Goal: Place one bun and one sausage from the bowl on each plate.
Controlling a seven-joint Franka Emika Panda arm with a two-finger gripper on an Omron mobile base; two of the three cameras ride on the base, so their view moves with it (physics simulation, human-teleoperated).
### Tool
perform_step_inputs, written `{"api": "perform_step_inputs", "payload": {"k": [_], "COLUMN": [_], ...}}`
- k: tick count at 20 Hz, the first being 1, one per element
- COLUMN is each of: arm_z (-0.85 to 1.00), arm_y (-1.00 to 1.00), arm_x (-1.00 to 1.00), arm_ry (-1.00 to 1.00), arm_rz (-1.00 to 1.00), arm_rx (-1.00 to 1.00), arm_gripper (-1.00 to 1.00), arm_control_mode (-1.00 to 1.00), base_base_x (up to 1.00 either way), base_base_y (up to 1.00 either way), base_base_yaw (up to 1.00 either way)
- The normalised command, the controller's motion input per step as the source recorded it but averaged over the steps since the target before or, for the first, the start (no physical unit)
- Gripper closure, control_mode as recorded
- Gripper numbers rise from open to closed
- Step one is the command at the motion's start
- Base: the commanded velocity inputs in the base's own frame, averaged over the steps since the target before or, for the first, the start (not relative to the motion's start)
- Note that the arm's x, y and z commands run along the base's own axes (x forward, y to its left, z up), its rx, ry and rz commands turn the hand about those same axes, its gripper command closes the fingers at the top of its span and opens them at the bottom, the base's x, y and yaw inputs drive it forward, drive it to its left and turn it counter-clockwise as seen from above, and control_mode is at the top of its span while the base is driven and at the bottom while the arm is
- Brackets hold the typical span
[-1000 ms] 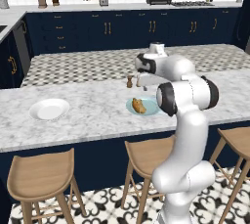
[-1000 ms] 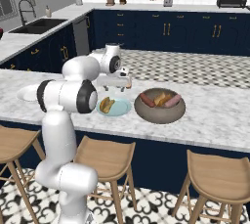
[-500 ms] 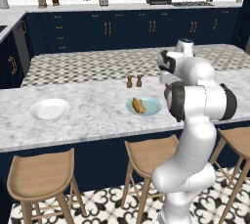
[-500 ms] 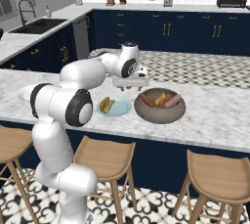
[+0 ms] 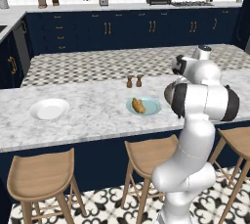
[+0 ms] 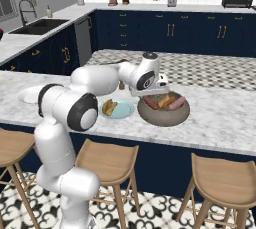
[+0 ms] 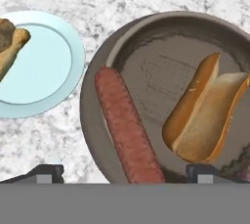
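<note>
While wide-open and empty, end effector (image 7: 124, 173) above bowl (image 7: 97, 135): one bun (image 7: 202, 120), two sausages (image 7: 128, 130).

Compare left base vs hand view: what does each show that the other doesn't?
Left base view alone: the white plate, bare, far along the marble counter; two small shakers behind the blue-green plate; stools; the back kitchen.

Hand view alone: inside the bowl, one sausage along its left wall and a split bun to the right, apart from each other; the open gripper above the bowl.

Both: the blue-green plate with food already on it, and the marble counter.
</note>
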Motion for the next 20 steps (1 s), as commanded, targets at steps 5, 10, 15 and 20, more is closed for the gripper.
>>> {"api": "perform_step_inputs", "payload": {"k": [5, 10, 15, 20], "arm_z": [-0.04, -0.30, -0.22, -0.20], "arm_y": [0.08, 0.05, 0.00, 0.00], "arm_x": [0.45, 0.01, 0.13, 0.10], "arm_ry": [0.11, 0.13, 0.07, 0.05], "arm_rz": [0.08, 0.05, 0.05, 0.05], "arm_rx": [0.00, 0.00, 0.00, 0.00], "arm_gripper": [-1.00, -1.00, -1.00, -1.00], "arm_control_mode": [-1.00, -1.00, -1.00, -1.00], "base_base_x": [0.00, 0.00, 0.00, 0.00], "base_base_y": [0.00, 0.00, 0.00, 0.00], "base_base_yaw": [0.00, 0.00, 0.00, 0.00]}}
